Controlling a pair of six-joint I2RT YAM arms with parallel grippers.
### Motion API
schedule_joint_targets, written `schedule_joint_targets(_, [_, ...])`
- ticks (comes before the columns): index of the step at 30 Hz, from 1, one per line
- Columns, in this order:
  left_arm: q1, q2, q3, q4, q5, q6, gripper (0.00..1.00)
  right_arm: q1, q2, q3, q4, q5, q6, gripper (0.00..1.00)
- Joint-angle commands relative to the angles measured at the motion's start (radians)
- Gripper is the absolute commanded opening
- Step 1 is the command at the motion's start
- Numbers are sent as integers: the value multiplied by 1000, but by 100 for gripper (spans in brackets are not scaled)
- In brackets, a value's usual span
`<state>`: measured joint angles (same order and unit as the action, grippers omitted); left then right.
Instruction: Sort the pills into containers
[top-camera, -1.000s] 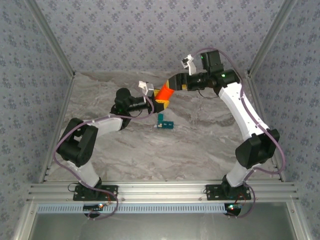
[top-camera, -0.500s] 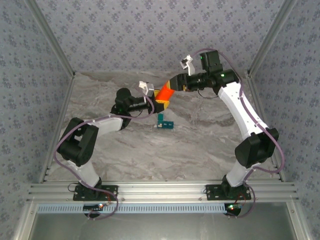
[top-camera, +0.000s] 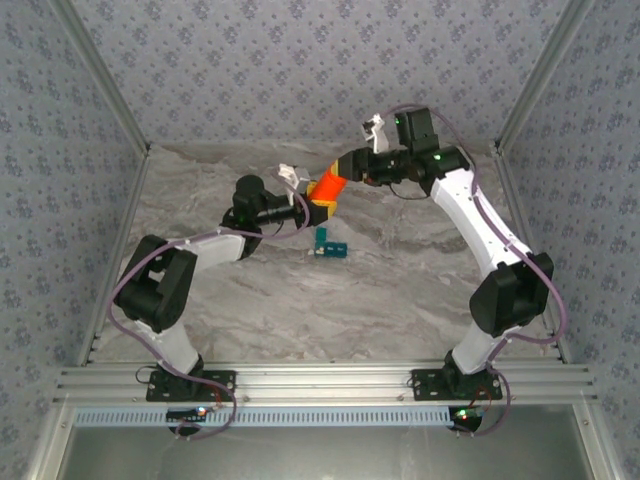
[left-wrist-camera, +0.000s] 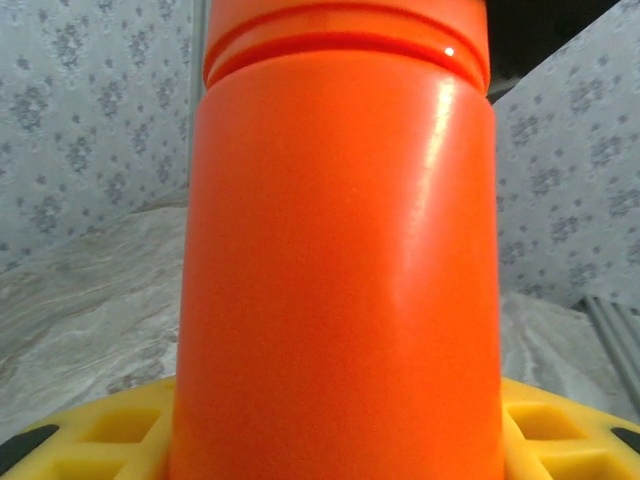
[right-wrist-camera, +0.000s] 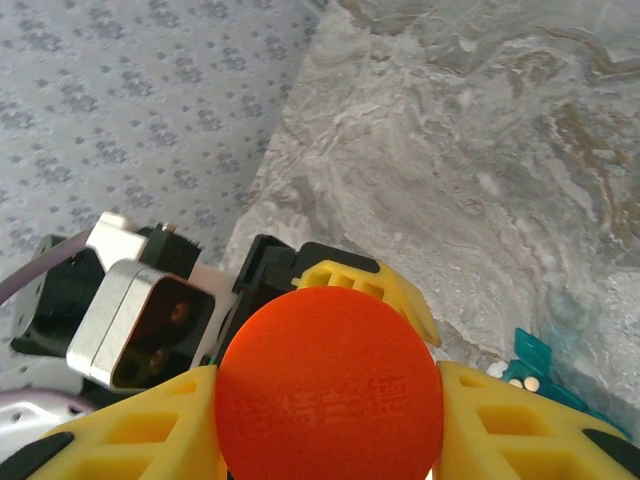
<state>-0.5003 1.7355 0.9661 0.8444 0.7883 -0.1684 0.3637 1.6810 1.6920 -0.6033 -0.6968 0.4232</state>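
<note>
Containers (top-camera: 329, 247) just near-side of L claw (top-camera: 317, 206) w/ orange bottle (top-camera: 326, 189)

bottle (left-wrist-camera: 340, 260) btwn jaws: orange
box (top-camera: 330, 247) near jaws: teal
pills (right-wrist-camera: 531, 384): white
right fingers (right-wrist-camera: 520, 425): yellow
table (top-camera: 400, 280): grey, marble veins
walls (top-camera: 250, 70): grey-blue, floral print

There is one bench (top-camera: 400, 290), its top grey and marbled. Two robot arms are in view: one left arm (top-camera: 165, 285) and one right arm (top-camera: 480, 215). Each ends in a single gripper, making two: the left gripper (top-camera: 312, 208) and the right gripper (top-camera: 345, 166). Each gripper has two yellow fingers (left-wrist-camera: 95, 440). There is one orange bottle (top-camera: 326, 188) and one teal box (top-camera: 329, 247). About three small white pills (right-wrist-camera: 516, 382) show at the box, too small for a sure count.
</note>
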Motion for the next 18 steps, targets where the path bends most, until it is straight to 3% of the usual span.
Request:
schedule_joint_targets(1, [-66,-91,21,-63,-84,168,0,61,0,-37,-8,62,80,41])
schedule_joint_targets(11, [-218,-166,-7,-214,-413,543,0,75,38,-54,17,125,263,41])
schedule_joint_targets(18, [-242,-160,-28,-151,-476,543,0,90,50,-52,20,152,285,42])
